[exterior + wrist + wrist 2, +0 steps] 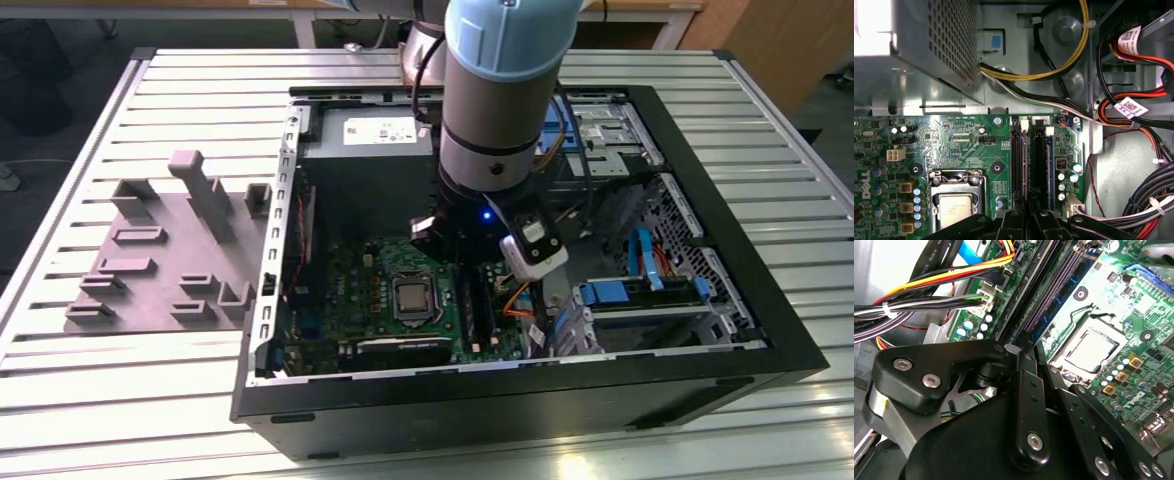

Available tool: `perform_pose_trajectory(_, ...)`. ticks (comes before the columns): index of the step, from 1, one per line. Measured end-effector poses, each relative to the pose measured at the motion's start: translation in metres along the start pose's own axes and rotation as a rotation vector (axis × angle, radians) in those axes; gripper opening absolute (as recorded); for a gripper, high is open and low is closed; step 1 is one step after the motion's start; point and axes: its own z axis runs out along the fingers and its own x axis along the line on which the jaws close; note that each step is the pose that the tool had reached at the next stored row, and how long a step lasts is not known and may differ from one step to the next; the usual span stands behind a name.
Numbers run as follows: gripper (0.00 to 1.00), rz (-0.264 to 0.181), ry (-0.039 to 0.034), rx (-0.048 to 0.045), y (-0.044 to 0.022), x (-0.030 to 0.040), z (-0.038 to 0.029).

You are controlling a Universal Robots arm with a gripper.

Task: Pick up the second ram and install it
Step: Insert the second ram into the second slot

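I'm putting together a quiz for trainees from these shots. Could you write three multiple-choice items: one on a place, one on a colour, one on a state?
1. Where is the gripper?
A) outside the computer case
B) inside it, over the memory slots
C) high above it

2. What colour is the motherboard?
A) green
B) red
C) white

3. How is the computer case?
A) closed
B) standing upright
C) lying flat, side open

Answers: 1 B, the arm reaches down into the case at the slots. 2 A, the board is green in both wrist views. 3 C, the processor and cables show from above.
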Motion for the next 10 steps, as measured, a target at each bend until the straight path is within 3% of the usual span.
perform_pose_trajectory(10,0.14,-0.011,0.0019,0.0045,0.0002,-0.0024,-0.0015)
